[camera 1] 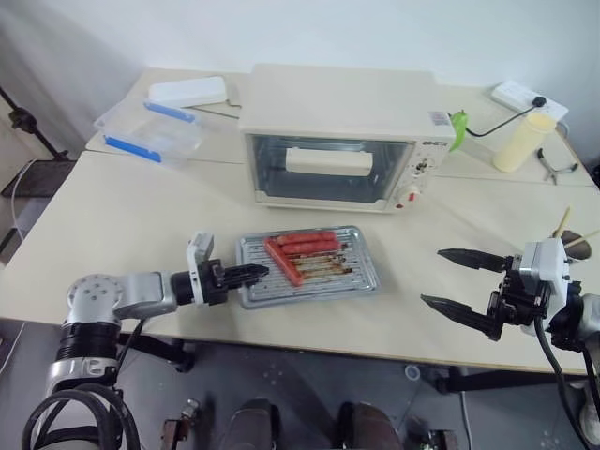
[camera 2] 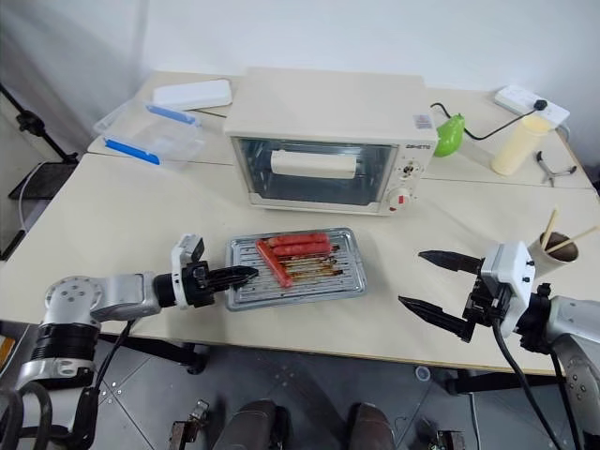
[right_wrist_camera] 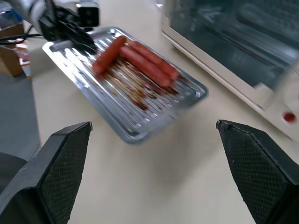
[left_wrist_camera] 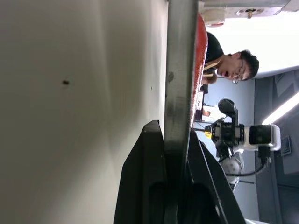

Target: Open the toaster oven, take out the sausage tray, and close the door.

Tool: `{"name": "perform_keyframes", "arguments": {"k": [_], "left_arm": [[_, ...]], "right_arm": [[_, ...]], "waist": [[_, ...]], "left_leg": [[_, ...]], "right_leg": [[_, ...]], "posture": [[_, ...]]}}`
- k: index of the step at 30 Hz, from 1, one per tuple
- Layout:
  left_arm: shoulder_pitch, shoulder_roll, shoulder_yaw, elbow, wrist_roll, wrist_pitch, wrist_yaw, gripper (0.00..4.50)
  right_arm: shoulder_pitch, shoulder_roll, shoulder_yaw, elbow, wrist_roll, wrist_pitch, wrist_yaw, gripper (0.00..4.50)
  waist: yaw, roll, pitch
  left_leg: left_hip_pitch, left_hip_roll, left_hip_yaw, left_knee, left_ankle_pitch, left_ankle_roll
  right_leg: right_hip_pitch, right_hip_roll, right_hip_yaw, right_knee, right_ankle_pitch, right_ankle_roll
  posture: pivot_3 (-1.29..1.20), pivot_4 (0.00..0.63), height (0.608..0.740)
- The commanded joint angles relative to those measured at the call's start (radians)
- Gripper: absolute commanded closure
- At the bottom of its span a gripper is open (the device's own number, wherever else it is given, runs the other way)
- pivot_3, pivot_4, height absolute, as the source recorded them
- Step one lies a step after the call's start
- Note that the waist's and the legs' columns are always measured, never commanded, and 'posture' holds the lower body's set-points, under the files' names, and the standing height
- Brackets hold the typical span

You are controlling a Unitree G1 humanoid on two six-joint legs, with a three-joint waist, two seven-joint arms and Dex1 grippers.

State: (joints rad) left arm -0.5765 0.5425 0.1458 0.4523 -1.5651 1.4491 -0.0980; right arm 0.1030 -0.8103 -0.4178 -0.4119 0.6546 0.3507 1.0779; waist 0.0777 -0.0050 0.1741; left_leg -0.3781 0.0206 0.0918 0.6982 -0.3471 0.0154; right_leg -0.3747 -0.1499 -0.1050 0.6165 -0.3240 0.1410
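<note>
The cream-white toaster oven (camera 1: 333, 136) stands at the back of the table, its glass door (camera 1: 272, 176) shut and the cream bar handle (camera 1: 328, 160) across it. The silver sausage tray (camera 1: 352, 281) lies on the table just in front of the oven, with several red sausages (camera 1: 302, 246) on its ridged bottom. My left gripper (camera 1: 251, 273) is shut on the tray's left rim; the left wrist view shows that rim (left_wrist_camera: 180, 70) clamped between the black fingers (left_wrist_camera: 152, 154). My right gripper (camera 1: 432, 277) hovers open to the right of the tray, holding nothing.
A clear plastic box with blue clips (camera 1: 150, 127) and a white lid (camera 1: 187, 91) sit at the back left. At the back right are a green object (camera 1: 457, 129), a cream bottle (camera 1: 523, 141) and a power strip (camera 1: 525, 98). A cup with sticks (camera 1: 572, 242) stands near my right arm.
</note>
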Motion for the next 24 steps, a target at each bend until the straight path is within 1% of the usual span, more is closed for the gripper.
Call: {"name": "perform_keyframes", "arguments": {"k": [1,8,13,15,16,18,19,24], "left_arm": [[-0.038,-0.05,-0.02,0.025,0.07,0.032,0.0,4.5],[-0.084,-0.065,-0.024,-0.03,0.218,0.106,-0.049,4.5],[-0.098,-0.106,-0.005,-0.048,0.305,0.129,-0.059,4.5],[-0.093,-0.122,-0.011,-0.078,0.346,0.117,-0.063,3.87],[-0.091,-0.137,-0.001,-0.088,0.355,0.11,-0.063,3.67],[-0.083,-0.156,0.007,-0.135,0.387,0.079,-0.079,3.09],[-0.084,-0.169,0.03,-0.146,0.388,0.076,-0.077,2.84],[-0.057,-0.131,-0.003,-0.314,0.459,0.024,-0.157,1.55]], "right_arm": [[0.011,-0.004,-0.051,-0.055,0.034,0.005,-0.02,0.04],[0.008,-0.009,-0.049,-0.074,0.045,0.02,-0.04,0.04],[-0.003,-0.013,-0.04,-0.079,0.056,0.03,-0.05,0.04],[-0.009,-0.014,-0.035,-0.079,0.056,0.032,-0.052,0.0],[-0.01,-0.014,-0.033,-0.08,0.057,0.034,-0.052,0.0],[-0.01,-0.014,-0.03,-0.082,0.056,0.037,-0.051,0.0],[-0.011,-0.014,-0.03,-0.082,0.055,0.039,-0.051,0.0],[-0.01,-0.014,-0.023,-0.082,0.05,0.041,-0.044,0.0]], "waist": [[0.004,0.0,0.0],[0.003,0.0,0.0],[0.003,0.0,0.0],[0.003,0.0,0.0],[0.002,0.0,0.0],[-0.001,0.0,0.0],[-0.002,0.0,0.0],[-0.02,-0.003,0.002]], "left_leg": [[0.001,-0.001,-0.001,0.0,0.0,0.0],[0.002,-0.003,-0.003,-0.001,0.0,0.001],[0.002,-0.004,-0.003,-0.001,0.0,0.001],[0.002,-0.004,-0.003,-0.001,0.0,0.001],[0.002,-0.004,-0.004,-0.002,0.0,0.001],[0.002,-0.004,-0.003,-0.003,0.0,0.001],[0.002,-0.004,-0.003,-0.004,0.0,0.001],[0.002,-0.003,-0.002,-0.007,0.0,0.001]], "right_leg": [[0.002,-0.001,0.001,0.0,0.0,0.0],[0.003,-0.002,0.003,0.0,0.0,0.0],[0.004,-0.002,0.002,0.0,0.0,0.001],[0.004,-0.002,0.002,-0.001,0.0,0.001],[0.004,-0.002,0.002,-0.002,0.001,0.001],[0.005,-0.002,0.002,-0.005,0.002,0.004],[0.005,-0.002,0.002,-0.006,0.003,0.005],[0.003,-0.001,0.001,-0.007,0.003,0.006]], "posture": [[0.0,0.15,0.74],[0.0,0.15,0.74],[0.0,0.15,0.74],[0.0,0.15,0.74],[0.0,0.15,0.74],[0.0,0.15,0.74],[0.0,0.15,0.74],[0.0,0.15,0.74]]}}
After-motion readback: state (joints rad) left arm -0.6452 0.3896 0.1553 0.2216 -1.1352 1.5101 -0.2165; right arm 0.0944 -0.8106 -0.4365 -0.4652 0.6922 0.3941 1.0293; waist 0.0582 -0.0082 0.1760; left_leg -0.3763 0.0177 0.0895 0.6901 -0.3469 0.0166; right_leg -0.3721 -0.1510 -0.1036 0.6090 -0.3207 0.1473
